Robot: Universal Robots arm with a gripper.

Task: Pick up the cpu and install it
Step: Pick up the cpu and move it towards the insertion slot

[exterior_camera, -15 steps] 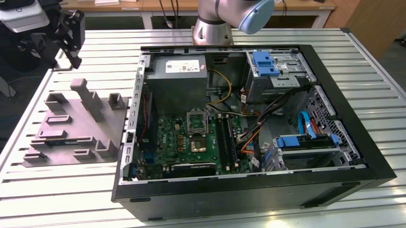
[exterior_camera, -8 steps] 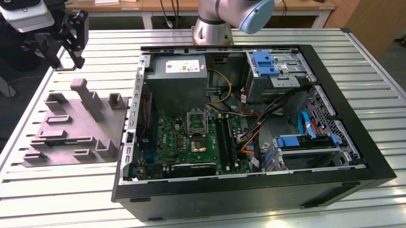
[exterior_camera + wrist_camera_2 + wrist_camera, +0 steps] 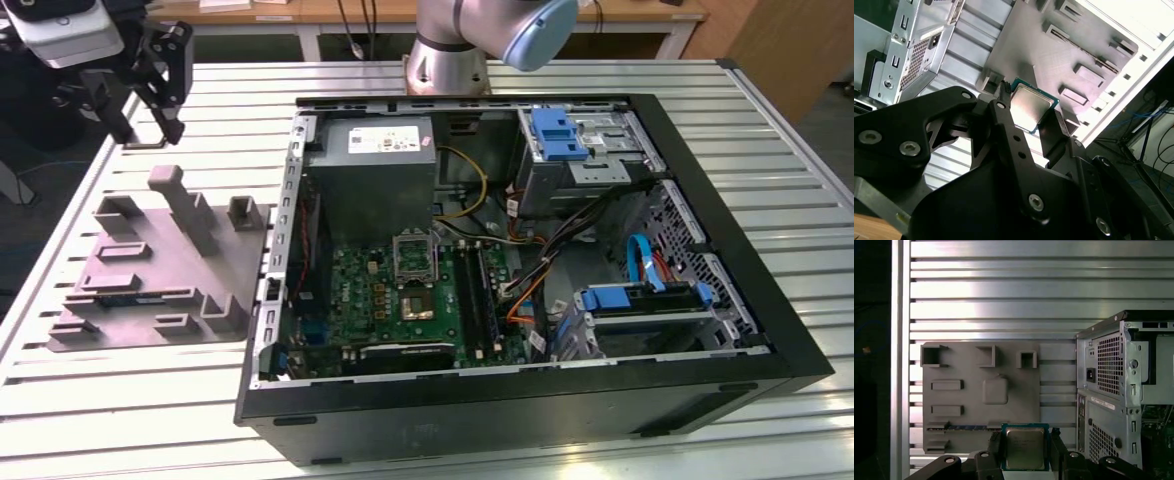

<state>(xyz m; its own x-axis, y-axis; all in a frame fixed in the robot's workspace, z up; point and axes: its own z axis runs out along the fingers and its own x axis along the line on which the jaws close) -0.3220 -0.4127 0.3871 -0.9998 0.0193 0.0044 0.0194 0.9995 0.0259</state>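
At the exterior view's left, the gripper [image 3: 147,122] is seen high over the slatted metal table [image 3: 787,200], above the far end of the grey moulded holder [image 3: 147,290]. The cpu [image 3: 1024,449] is clamped between the black fingers [image 3: 995,447], which are pressed on two opposite edges of it. It is held in the air, clear of the holder and well apart from the computer case [image 3: 534,400].

In the first wrist view the silvery top of the cpu is turned to the camera, the same way as the table surface, so the chip is held flat. It is nearly square, and no long axis can be told with certainty. Its edges are lined up with the edges of the holder. A green rim is seen around the metal top in both wrist views.

Several slots and upright posts are carried by the holder, and a thin dark strip [image 3: 961,427] is lodged in one long slot.

Further to the exterior view's right, the case is laid on its side with the panel off. Inside it are found a grey power supply [image 3: 380,150], a green circuit board [image 3: 387,300] with its metal-framed socket [image 3: 414,252], coloured cables, and drive cages with blue parts [image 3: 558,135].
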